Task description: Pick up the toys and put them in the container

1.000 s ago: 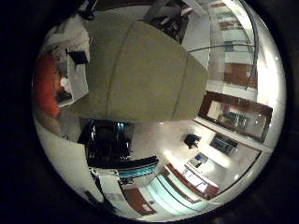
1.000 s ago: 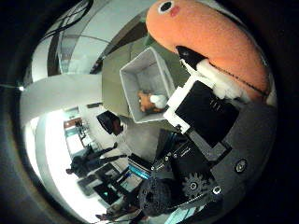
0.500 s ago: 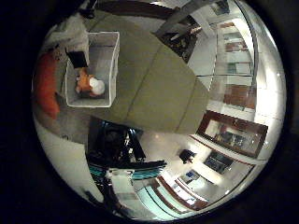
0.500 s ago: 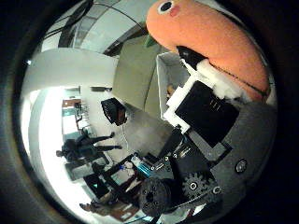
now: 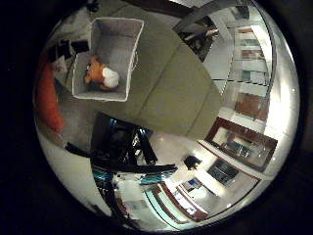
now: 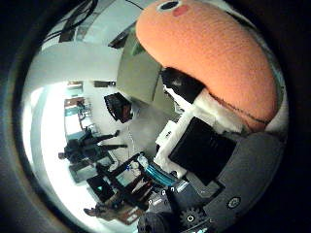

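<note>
My right hand [image 6: 209, 155] is shut on an orange plush toy [image 6: 209, 58] with a small dark eye. The toy fills much of the thumb side view, with white and black fingers [image 6: 228, 112] curled against it. Its edge also shows in the little finger side view [image 5: 47, 98]. That view shows a white rectangular container [image 5: 122, 34] standing on the olive-green table [image 5: 176, 83], some way from the palm. An orange and white toy [image 5: 101, 73] lies inside the container.
The table's edge runs past the container, with a drop to the floor beyond it. Black chairs and desks [image 5: 127, 147] stand on the floor beside the table. The thumb side view shows more of the room and furniture [image 6: 112, 102].
The camera has moved. The container now lies more fully in the little finger side view and has left the thumb side view. The plush looms larger against the palm.
</note>
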{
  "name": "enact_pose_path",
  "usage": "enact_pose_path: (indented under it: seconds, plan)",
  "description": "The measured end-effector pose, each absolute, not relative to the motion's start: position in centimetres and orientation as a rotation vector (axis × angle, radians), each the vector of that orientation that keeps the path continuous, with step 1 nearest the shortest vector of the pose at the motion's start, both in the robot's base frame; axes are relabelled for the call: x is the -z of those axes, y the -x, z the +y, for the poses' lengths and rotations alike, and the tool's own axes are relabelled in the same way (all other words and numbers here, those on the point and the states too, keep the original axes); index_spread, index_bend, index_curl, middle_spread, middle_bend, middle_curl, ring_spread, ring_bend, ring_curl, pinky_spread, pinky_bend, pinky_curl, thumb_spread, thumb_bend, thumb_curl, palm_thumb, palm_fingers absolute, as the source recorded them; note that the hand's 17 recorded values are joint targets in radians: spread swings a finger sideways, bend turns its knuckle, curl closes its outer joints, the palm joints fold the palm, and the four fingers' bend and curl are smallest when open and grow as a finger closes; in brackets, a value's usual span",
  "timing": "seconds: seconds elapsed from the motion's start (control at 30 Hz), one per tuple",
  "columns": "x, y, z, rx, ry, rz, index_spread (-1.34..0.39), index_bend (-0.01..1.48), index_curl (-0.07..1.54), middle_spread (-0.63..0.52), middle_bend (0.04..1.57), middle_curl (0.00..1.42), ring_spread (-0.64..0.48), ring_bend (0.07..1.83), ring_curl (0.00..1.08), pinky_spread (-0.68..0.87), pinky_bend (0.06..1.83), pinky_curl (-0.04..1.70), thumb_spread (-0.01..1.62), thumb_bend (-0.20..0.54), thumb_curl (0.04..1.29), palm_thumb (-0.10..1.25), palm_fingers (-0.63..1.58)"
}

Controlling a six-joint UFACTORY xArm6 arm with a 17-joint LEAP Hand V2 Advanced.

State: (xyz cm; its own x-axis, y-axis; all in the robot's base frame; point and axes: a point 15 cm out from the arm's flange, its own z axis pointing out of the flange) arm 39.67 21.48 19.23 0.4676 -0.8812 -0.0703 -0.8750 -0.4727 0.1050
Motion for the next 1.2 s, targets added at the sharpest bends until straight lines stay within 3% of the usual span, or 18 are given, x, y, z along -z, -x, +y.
enact_pose_path:
  seconds: [0.13, 0.27, 0.43, 0.6, 1.2]
  plan:
    - [-18.8, -38.9, 21.9, 0.188, -2.675, -1.514, -0.36, 0.4, 0.66, -0.12, 0.84, 0.57, -0.17, 1.02, 0.6, -0.3, 1.09, 0.66, 1.16, -0.03, 0.41, 0.57, 0.21]
    - [-18.7, -38.5, 22.5, 0.19, -2.699, -1.468, -0.33, 0.36, 0.56, -0.03, 0.72, 0.5, -0.05, 0.88, 0.52, -0.11, 0.95, 0.61, 1.12, -0.036, 0.35, 0.5, 0.08]
    - [-18.6, -38.4, 22.7, 0.191, -2.709, -1.447, -0.33, 0.3, 0.47, 0.02, 0.61, 0.44, 0.07, 0.74, 0.42, 0.13, 0.79, 0.51, 1.08, -0.027, 0.31, 0.45, 0.07]
    - [-18.6, -38.4, 22.7, 0.192, -2.71, -1.444, -0.32, 0.26, 0.42, 0.04, 0.53, 0.4, 0.12, 0.65, 0.36, 0.26, 0.69, 0.42, 1.06, -0.026, 0.3, 0.44, 0.12]
    - [-17.9, -38.8, 22.4, 0.195, -2.704, -1.451, -0.3, 0.18, 0.34, 0.08, 0.38, 0.35, 0.17, 0.53, 0.28, 0.31, 0.6, 0.21, 1.06, -0.024, 0.28, 0.44, 0.25]
